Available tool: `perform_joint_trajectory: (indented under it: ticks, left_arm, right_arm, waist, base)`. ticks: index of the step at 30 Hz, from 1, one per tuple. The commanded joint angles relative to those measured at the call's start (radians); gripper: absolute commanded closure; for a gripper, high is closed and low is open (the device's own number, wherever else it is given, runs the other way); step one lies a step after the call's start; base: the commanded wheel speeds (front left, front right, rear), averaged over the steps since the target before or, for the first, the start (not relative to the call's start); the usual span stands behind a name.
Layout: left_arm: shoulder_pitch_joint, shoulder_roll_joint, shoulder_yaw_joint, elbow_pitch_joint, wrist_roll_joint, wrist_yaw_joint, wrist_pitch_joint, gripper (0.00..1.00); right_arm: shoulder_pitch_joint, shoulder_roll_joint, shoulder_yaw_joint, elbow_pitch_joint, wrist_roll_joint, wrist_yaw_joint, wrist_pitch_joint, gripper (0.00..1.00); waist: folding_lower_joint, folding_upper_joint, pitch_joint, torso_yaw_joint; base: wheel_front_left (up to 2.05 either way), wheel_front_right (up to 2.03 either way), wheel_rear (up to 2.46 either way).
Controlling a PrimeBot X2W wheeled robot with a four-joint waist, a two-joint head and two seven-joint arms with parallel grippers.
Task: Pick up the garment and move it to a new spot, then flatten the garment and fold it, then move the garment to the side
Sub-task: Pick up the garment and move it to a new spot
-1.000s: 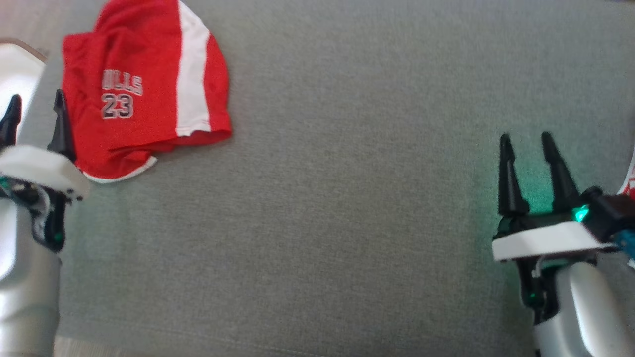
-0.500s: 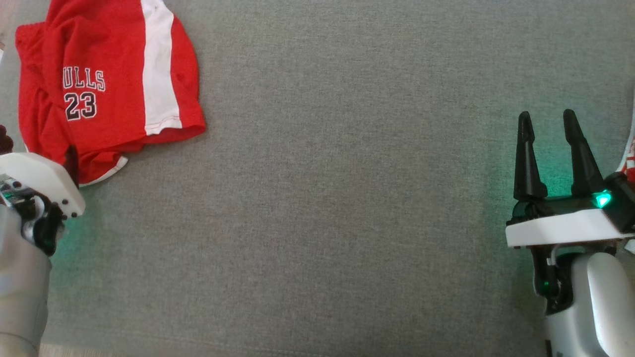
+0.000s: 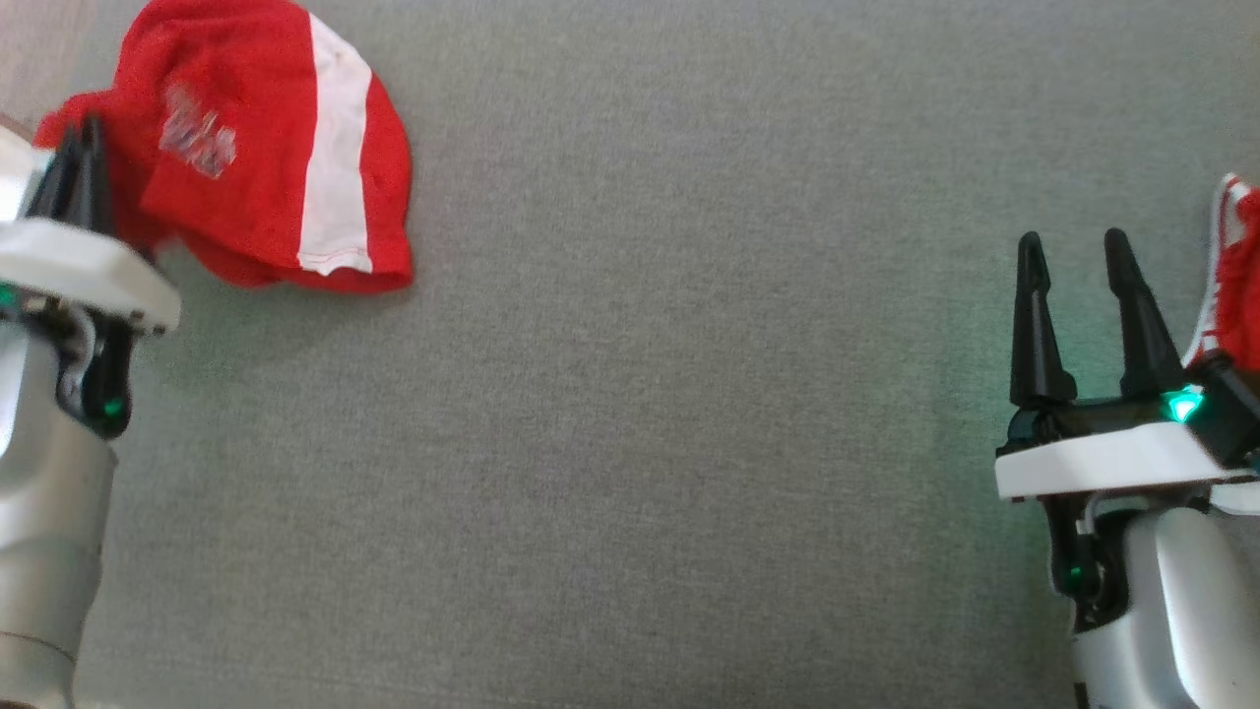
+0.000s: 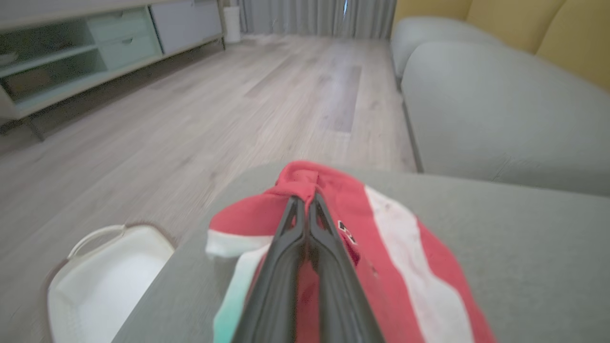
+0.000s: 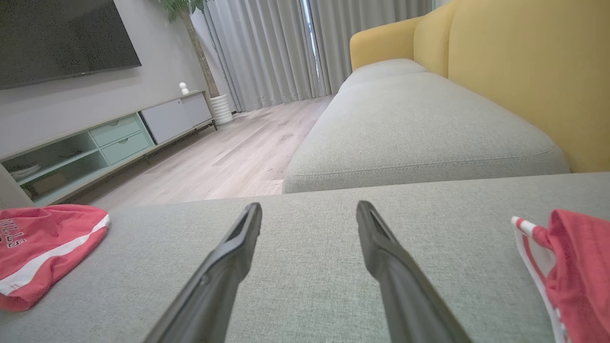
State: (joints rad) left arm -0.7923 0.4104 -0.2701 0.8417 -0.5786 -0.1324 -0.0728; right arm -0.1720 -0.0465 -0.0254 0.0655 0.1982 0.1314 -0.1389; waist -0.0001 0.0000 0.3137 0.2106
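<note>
Red garment point(image 3: 266, 148) w/ white side stripe sits bunched at far-left corner of grey sofa cushion point(image 3: 689, 394). Stripe runs near-to-far, hemmed end toward robot; bundle too crumpled to call a long axis. L gripper point(image 3: 79, 133), fingers closed, pinches garment's left edge, fabric peaked at the tips. R gripper point(image 3: 1073, 236), fingers apart & empty, is over cushion's right side, just beside a second red-and-white garment point(image 3: 1235, 276).
</note>
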Motion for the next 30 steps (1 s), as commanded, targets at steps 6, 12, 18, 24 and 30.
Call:
perform_joint_trajectory:
  ticks: [6,12,18,24,30]
  left_arm:
    - [-0.035,0.099,-0.06,-0.233,-0.036,0.002,-0.045,1.0]
    - [-0.02,0.085,-0.092,-0.465,-0.058,0.013,0.013,1.0]
    - [-0.031,0.049,-0.128,-0.651,-0.057,0.05,0.084,1.0]
    - [-0.07,0.013,-0.193,-0.8,-0.032,0.083,0.183,1.0]
    - [-0.108,0.017,-0.218,-0.801,-0.021,0.089,0.244,1.0]
  right_arm:
    - [0.005,-0.004,0.039,0.017,0.048,-0.001,-0.047,0.0]
    - [0.001,-0.004,0.061,0.06,0.09,-0.001,-0.08,0.0]
    - [-0.017,-0.004,0.085,0.084,0.117,-0.001,-0.101,0.0]
    - [-0.054,-0.004,0.131,0.108,0.158,-0.001,-0.118,0.0]
    - [-0.074,-0.004,0.16,0.112,0.193,-0.001,-0.122,0.0]
  waist:
    - [0.0001,0.0,-0.074,-0.045]
    - [0.0001,0.0,-0.101,-0.106]
    - [0.0001,0.0,-0.095,-0.171]
    - [0.0001,0.0,-0.065,-0.291]
    - [0.0001,0.0,-0.043,-0.381]
  base:
    - [0.0,0.0,0.0]
    - [0.0,0.0,0.0]
    - [0.0,0.0,0.0]
    - [0.0,0.0,0.0]
    - [0.0,0.0,0.0]
